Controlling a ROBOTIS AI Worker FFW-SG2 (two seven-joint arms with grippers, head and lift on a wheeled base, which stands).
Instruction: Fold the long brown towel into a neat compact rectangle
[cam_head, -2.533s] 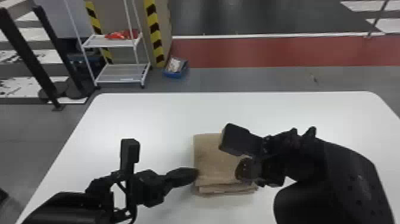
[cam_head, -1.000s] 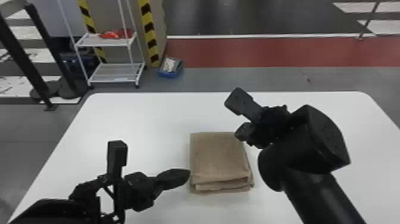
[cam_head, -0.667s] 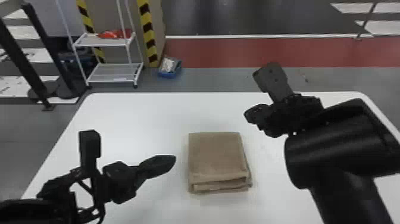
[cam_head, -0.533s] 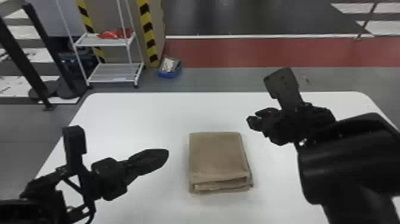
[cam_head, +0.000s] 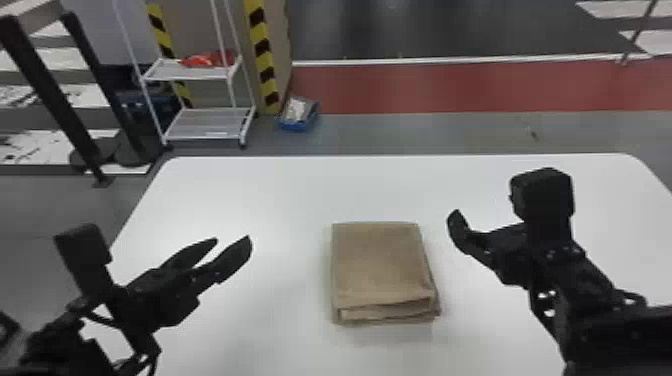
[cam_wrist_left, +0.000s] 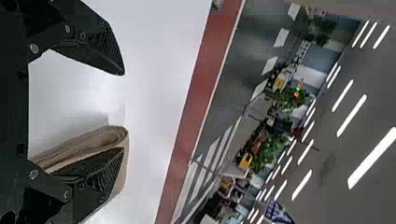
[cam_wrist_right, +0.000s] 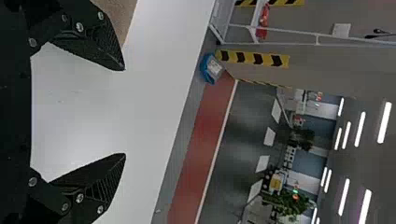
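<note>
Folded into a layered rectangle, the brown towel (cam_head: 380, 265) lies flat on the white table (cam_head: 280, 200), its stacked edges facing the robot. To its left, apart from it, is my left gripper (cam_head: 232, 241), open and holding nothing. My right gripper (cam_head: 457, 220) is to the towel's right, not touching it. In the left wrist view, the left gripper (cam_wrist_left: 124, 111) has its fingers spread, with the towel (cam_wrist_left: 122, 140) partly behind one of them. Wide apart fingers show on the right gripper (cam_wrist_right: 125, 112) in the right wrist view, and a towel corner (cam_wrist_right: 119, 14) lies beyond one finger.
Bare tabletop surrounds the towel, reaching to the table's far edge (cam_head: 400, 156). Past that edge, on the floor, stand a white shelf rack (cam_head: 210, 122), a blue bin (cam_head: 298, 117) and black posts (cam_head: 50, 90).
Both grippers have moved away from the towel, the left one to the left and the right one to the right. The towel, partly covered by the right arm earlier, is now uncovered.
</note>
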